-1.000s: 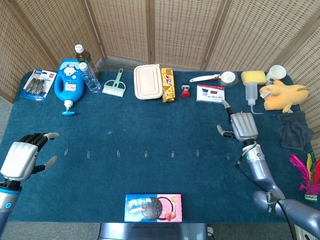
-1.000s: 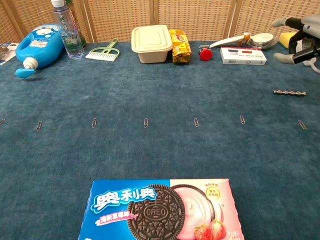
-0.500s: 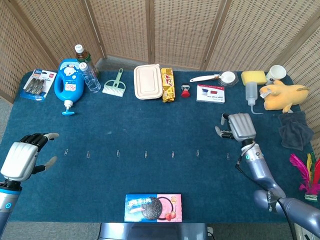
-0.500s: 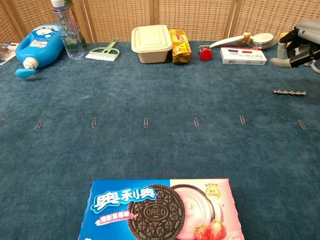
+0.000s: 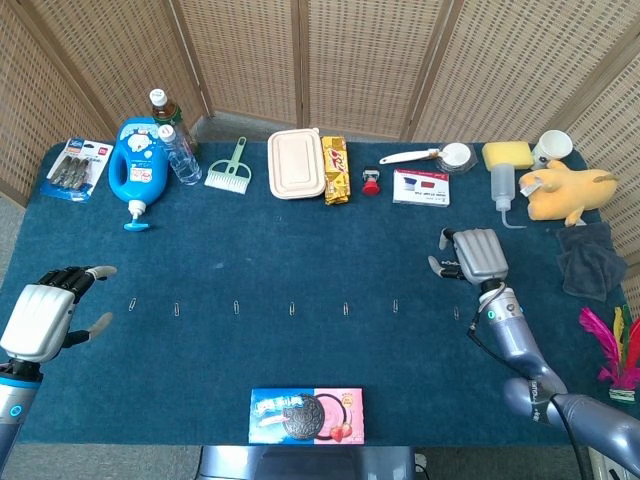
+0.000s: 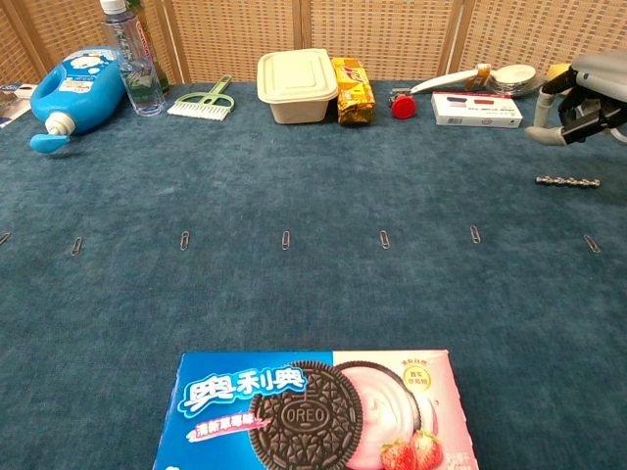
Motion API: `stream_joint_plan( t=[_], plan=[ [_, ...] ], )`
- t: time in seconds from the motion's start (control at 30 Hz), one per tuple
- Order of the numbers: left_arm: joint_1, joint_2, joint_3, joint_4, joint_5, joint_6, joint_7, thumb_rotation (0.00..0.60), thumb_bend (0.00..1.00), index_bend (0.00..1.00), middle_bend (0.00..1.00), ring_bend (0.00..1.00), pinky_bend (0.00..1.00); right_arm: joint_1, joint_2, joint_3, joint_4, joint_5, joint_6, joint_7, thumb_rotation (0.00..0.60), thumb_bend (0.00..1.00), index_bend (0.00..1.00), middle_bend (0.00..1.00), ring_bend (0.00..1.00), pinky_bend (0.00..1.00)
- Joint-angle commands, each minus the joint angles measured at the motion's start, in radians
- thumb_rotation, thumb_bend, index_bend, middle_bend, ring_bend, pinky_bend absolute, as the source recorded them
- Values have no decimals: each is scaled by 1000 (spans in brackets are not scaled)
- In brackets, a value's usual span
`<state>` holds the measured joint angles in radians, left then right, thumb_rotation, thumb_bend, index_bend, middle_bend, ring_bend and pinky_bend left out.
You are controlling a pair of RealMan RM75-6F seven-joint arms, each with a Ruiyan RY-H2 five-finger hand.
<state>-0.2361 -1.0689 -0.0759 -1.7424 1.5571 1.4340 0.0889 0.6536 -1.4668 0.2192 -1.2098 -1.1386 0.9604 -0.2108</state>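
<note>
My right hand (image 5: 472, 256) hovers over the blue table at the right, palm down, fingers bent downward and thumb out to its left, holding nothing. In the chest view the same right hand (image 6: 586, 96) hangs just above and behind a small metal drill bit (image 6: 566, 180) lying on the cloth, without touching it. My left hand (image 5: 45, 312) floats at the table's left edge with fingers spread and nothing in it; the chest view does not show it. An Oreo box (image 6: 313, 409) lies flat at the near edge. A row of paper clips (image 5: 291, 307) runs across the middle.
Along the back stand a blue detergent bottle (image 5: 136, 165), a green brush (image 5: 231, 172), a beige lunch box (image 5: 295, 163), a yellow snack pack (image 5: 335, 170) and a white box (image 5: 422, 187). A yellow plush toy (image 5: 565, 190) and a dark cloth (image 5: 590, 260) lie at the right.
My right hand has shifted slightly left and lower over the drill bit, its fingers bending down more. The left hand has stayed put.
</note>
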Motion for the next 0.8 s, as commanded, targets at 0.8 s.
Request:
stream_joint_plan(
  t=[0.8],
  plan=[
    [0,-11,0,15,2,7,-7,600,417,272,371,325,357,20,-16,-12,20,99,-26,-185,444,407,345,736,714,469]
  ],
)
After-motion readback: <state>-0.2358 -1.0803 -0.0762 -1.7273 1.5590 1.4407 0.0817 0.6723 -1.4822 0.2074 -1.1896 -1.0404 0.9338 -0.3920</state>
